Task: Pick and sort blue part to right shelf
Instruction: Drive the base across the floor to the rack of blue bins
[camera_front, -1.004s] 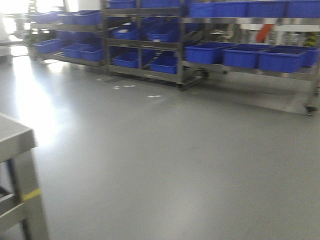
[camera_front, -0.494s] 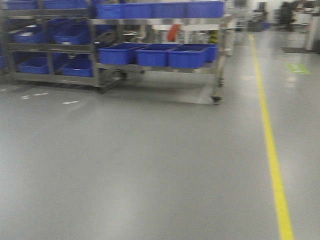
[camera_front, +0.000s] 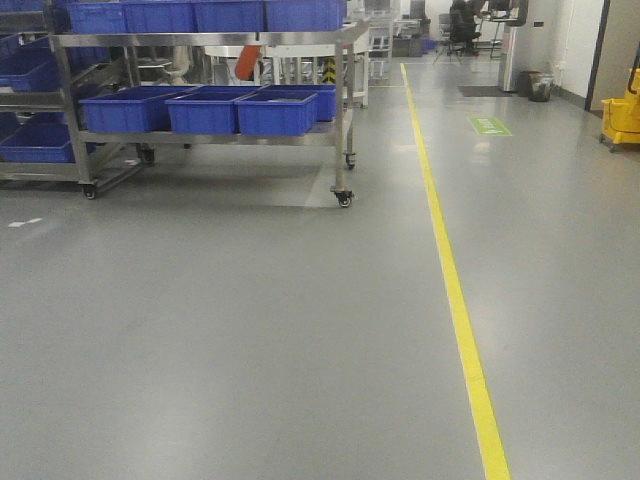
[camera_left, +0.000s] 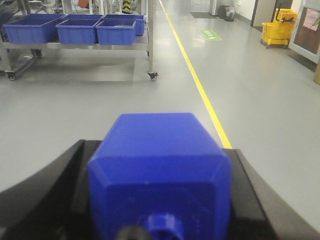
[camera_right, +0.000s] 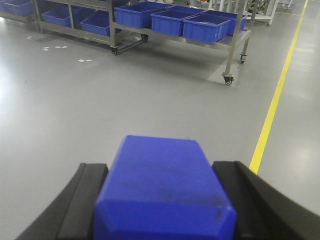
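Front-facing view: blue tubs line left shelf, insides hidden.

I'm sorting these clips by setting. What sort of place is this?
Probably a factory or warehouse floor: a wheeled steel rack loaded with blue tubs, a yellow lane line painted along the grey floor, and a yellow mop bucket at the side.

deep blue part, black pincer fingers, shiny grey floor, yellow line, blue tubs on silver shelf, yellow mop bucket
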